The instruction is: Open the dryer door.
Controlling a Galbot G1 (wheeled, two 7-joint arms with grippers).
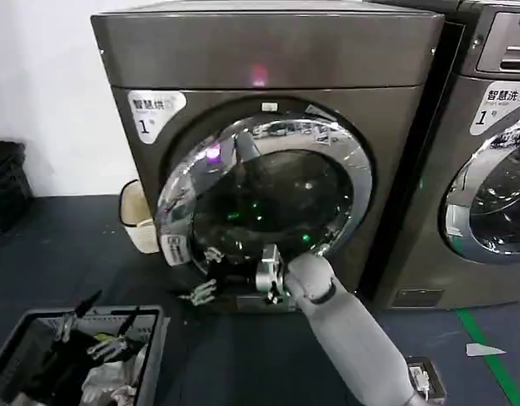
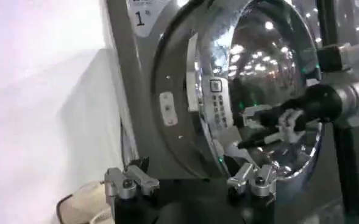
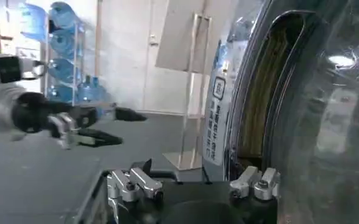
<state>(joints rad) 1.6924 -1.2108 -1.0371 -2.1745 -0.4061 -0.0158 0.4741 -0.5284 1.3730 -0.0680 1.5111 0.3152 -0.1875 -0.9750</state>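
At centre frame, right end effector (image 1: 270, 275), fingers spread, grasping nothing, sits at the ajar dryer door (image 1: 268, 182) rim; slipping off risks reclosure.

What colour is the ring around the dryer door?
Shiny chrome silver; the dryer door ring shows best in the head view.

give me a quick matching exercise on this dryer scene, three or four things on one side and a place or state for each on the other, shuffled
Things:
1. round chrome-ringed dryer door with dark tinted glass
2. right gripper
3. grey plastic bin
4. cream wicker basket

Places or states:
A. on the floor, against the dryer's left side
B. swung partly out from the machine front
C. at the door's lower rim
D. on the floor at the robot's near left, holding clutter

Pairs: 1-B, 2-C, 3-D, 4-A
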